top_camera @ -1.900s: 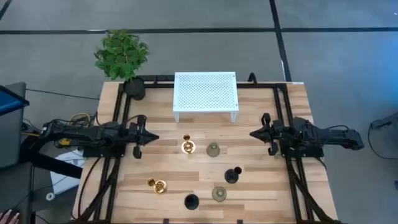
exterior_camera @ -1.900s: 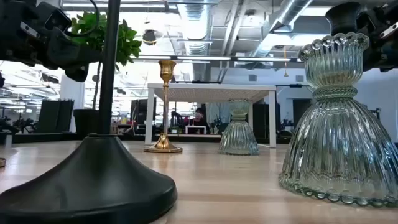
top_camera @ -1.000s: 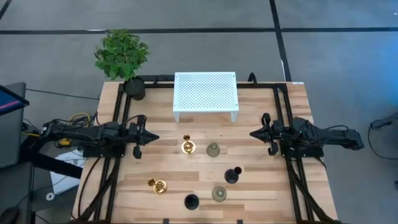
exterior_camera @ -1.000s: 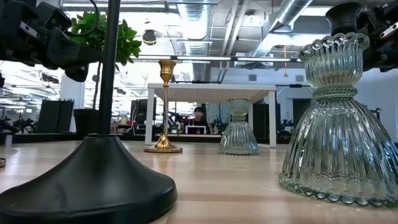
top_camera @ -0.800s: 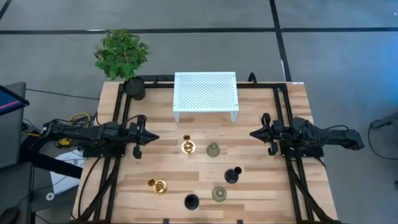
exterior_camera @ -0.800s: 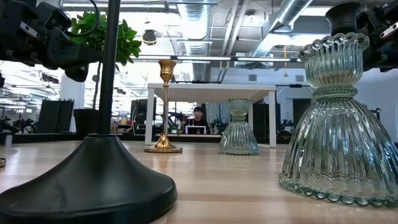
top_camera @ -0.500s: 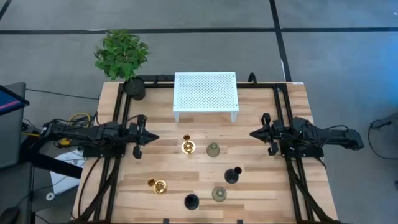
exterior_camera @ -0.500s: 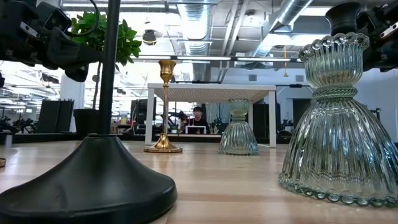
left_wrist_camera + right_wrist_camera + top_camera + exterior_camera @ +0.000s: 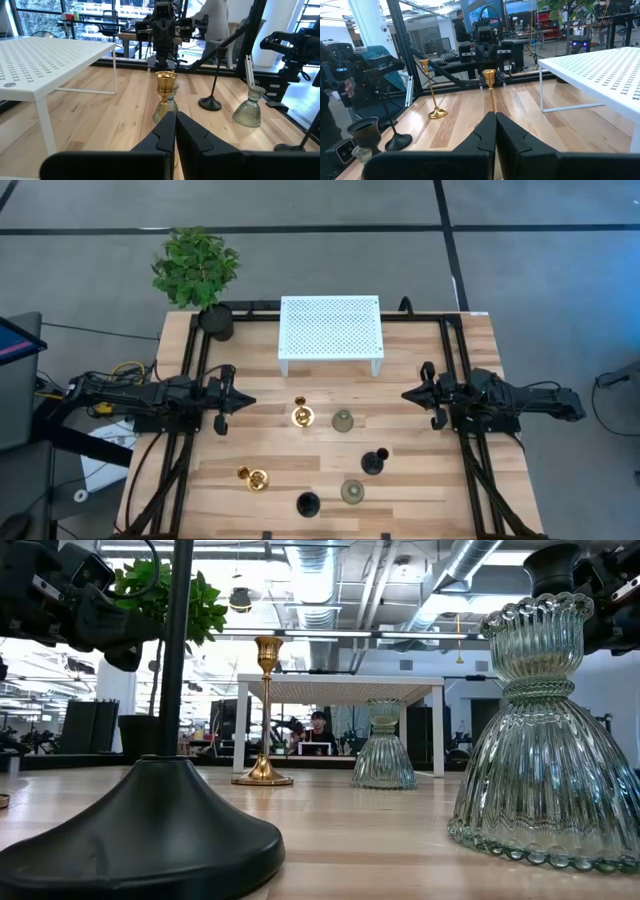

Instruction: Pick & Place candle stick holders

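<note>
Two gold candle stick holders (image 9: 301, 414) (image 9: 254, 478), two black ones (image 9: 374, 461) (image 9: 307, 503) and two grey-green glass ones (image 9: 343, 420) (image 9: 352, 492) stand upright on their round bases on the wooden table. My left gripper (image 9: 245, 402) is shut and empty at the table's left, pointing at the far gold holder (image 9: 165, 82). My right gripper (image 9: 405, 394) is shut and empty at the right, pointing at the same holder (image 9: 490, 80). In the low view a black holder (image 9: 150, 830) and a glass holder (image 9: 545, 740) stand nearest.
A white perforated stand (image 9: 331, 335) is at the table's far middle. A potted plant (image 9: 195, 270) stands at the far left corner. Black frame rails (image 9: 190, 430) (image 9: 470, 440) run along both sides. Bare wood lies between the grippers and the holders.
</note>
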Action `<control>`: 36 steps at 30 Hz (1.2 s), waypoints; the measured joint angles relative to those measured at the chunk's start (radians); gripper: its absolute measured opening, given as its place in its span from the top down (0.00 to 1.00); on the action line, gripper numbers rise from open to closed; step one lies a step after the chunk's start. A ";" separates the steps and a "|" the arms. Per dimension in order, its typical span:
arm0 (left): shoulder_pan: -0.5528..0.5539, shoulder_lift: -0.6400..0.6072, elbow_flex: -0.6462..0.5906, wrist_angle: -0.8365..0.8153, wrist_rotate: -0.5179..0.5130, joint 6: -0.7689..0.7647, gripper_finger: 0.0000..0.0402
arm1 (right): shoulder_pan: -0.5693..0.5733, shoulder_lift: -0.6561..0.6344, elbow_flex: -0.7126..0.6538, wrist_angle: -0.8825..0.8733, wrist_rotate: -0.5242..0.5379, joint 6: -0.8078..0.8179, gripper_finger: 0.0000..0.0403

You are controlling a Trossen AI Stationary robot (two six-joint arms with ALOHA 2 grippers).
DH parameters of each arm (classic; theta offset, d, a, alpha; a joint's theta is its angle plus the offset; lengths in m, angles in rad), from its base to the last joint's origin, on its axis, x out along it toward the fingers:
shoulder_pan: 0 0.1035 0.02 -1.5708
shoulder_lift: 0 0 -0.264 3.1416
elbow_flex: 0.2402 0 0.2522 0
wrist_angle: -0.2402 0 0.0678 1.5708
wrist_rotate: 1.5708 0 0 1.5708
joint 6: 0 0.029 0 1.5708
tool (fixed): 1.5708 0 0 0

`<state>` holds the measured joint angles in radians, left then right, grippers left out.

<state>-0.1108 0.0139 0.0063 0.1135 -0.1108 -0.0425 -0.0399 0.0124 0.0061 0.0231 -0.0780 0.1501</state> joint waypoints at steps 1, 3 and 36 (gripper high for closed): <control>0.000 0.000 0.000 0.000 0.000 0.000 0.97 | 0.000 0.000 0.000 0.000 0.000 0.000 1.00; 0.000 0.000 0.000 0.000 0.000 -0.002 0.97 | 0.000 0.000 0.000 0.000 0.000 0.000 1.00; 0.000 0.002 0.000 0.020 -0.018 -0.542 0.97 | 0.000 0.000 0.000 0.013 0.000 0.204 1.00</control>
<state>-0.1108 0.0158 0.0063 0.1333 -0.1291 -0.5846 -0.0402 0.0123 0.0059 0.0357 -0.0780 0.3543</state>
